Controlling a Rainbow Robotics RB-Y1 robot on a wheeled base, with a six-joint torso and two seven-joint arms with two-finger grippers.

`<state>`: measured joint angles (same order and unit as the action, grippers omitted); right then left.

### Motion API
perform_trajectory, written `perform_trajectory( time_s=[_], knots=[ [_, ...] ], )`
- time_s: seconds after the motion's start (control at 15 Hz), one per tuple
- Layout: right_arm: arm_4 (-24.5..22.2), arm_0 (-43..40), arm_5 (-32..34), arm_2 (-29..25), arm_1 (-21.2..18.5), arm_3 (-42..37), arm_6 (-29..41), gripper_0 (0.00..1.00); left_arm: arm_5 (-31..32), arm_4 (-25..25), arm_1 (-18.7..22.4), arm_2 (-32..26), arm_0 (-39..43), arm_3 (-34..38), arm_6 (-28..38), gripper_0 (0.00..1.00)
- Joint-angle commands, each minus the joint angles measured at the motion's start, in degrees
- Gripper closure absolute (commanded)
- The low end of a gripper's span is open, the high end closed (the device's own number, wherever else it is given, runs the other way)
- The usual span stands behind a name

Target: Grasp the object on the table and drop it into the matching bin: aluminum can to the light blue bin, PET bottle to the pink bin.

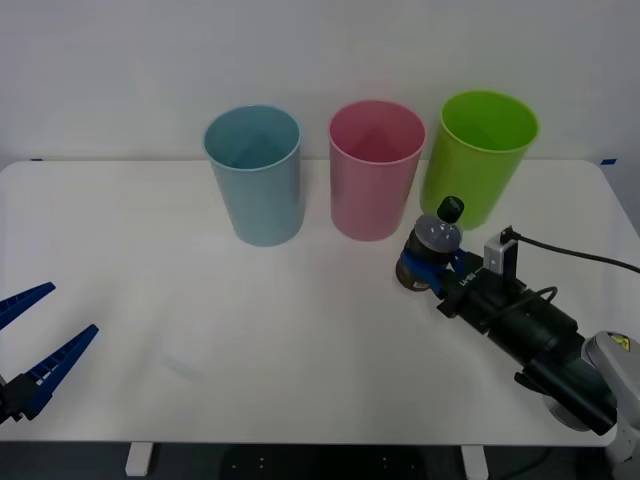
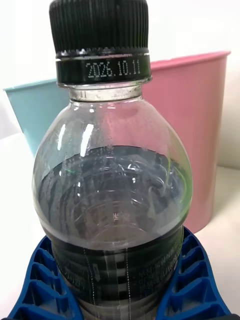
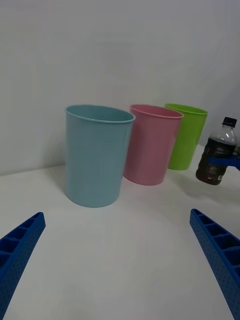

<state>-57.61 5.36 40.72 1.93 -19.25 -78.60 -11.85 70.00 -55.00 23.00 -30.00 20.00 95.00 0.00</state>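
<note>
Bottle: the task's thing; its own line comes last, since the lines run from largest to smallest.
Table [image 1: 250, 330]: white, with rounded corners; it carries three bins in a row along its far side.
Blue bin [image 1: 254, 175]: leftmost of the row, upright, pale blue, mouth open upward.
Pink bin [image 1: 376, 184]: middle of the row, upright, just beside the blue bin and the green bin.
Green bin [image 1: 477, 158]: rightmost of the row, lime, upright.
Right arm: reaches in from the table's near right corner, a black cable looping off its wrist.
Right gripper [image 1: 432, 266]: in front of the gap between the pink and green bins, its blue ribbed fingers [image 2: 192, 280] clenched on the bottle's lower body from both sides.
Left gripper [image 1: 25, 345]: at the table's near left edge, well apart from the bins, fingers [image 3: 215, 250] spread wide with nothing between them.
Bottle [image 1: 432, 252]: small, clear plastic, dark liquid, black cap; nearly upright, cap tipped a little toward the green bin. In the left wrist view its base looks just clear of the table. In the right wrist view the pink bin stands close behind it, the blue bin farther off.
</note>
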Motion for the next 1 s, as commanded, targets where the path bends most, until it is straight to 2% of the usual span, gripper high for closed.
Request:
perform_trajectory(
  time_s=[0.07, 0.47, 0.73, 1.0],
  knots=[
    [-0.1, -1.7, -0.3, 0.0, -2.4, -5.8, 6.5, 1.00, 0.0, 0.0, 0.0, 0.0, 0.0, 0.0, 0.0, 0.00],
    [-2.5, -1.6, -2.9, -0.4, -6.5, -17.0, 21.4, 1.00, 0.0, 0.0, 0.0, 0.0, 0.0, 0.0, 0.0, 0.00],
    [-4.3, 0.8, -5.2, -0.4, -11.2, -23.2, 30.3, 1.00, 0.0, 0.0, 0.0, 0.0, 0.0, 0.0, 0.0, 0.00],
    [-6.8, 7.0, -5.8, -0.4, -14.0, -23.8, 36.5, 1.00, 0.0, 0.0, 0.0, 0.0, 0.0, 0.0, 0.0, 0.00]
  ],
)
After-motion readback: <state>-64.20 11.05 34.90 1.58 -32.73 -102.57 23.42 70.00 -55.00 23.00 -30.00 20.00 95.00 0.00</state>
